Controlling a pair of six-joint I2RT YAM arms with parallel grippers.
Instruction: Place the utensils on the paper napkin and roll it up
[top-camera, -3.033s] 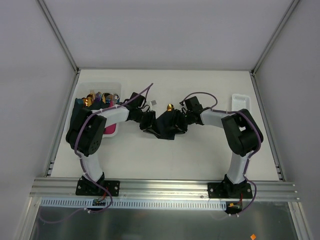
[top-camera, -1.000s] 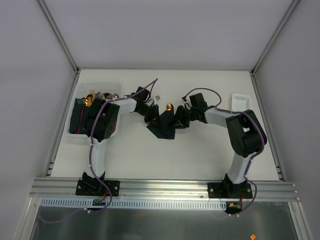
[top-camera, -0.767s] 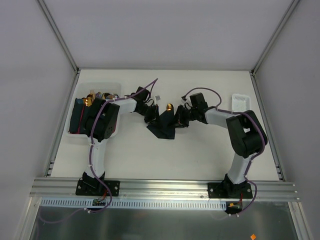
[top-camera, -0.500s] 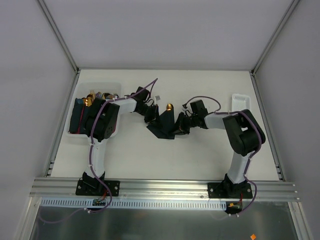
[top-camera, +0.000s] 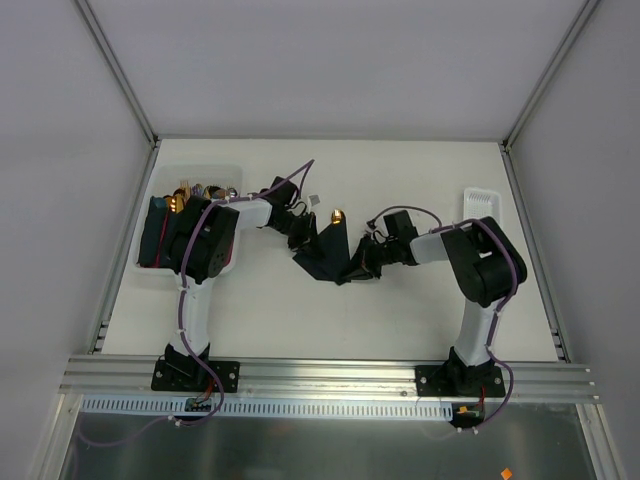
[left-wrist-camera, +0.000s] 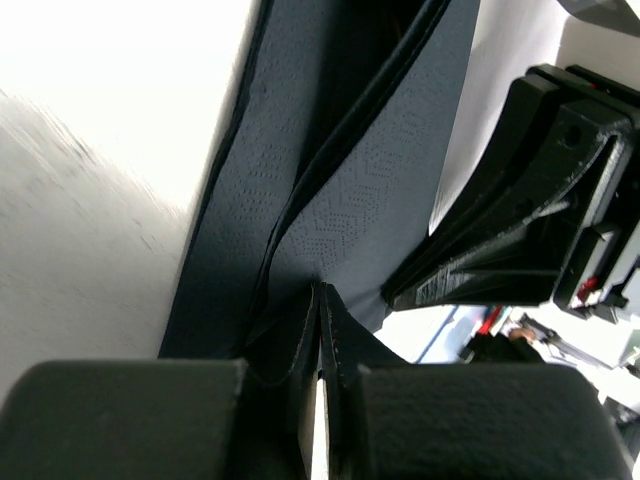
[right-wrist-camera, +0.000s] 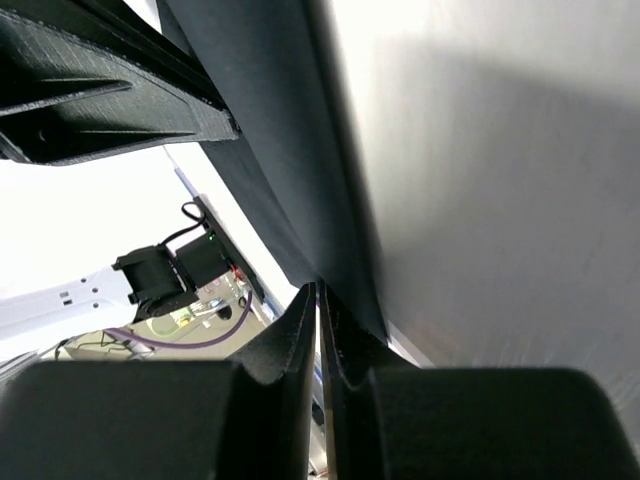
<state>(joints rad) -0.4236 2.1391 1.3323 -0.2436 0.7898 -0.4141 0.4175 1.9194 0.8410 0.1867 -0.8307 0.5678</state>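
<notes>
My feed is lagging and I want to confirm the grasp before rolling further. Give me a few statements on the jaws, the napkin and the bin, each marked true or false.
1. The left jaws are shut on the paper napkin. True.
2. The right jaws hang open above the napkin. False: they are shut on the napkin's edge.
3. A gold utensil head pokes out at the napkin's far end. True.
4. The napkin lies flat and fully spread out. False: it is folded and bunched between the two arms.
5. The white bin sits on the right arm's side. False: it is at the far left, and a small white tray is on the right.
</notes>
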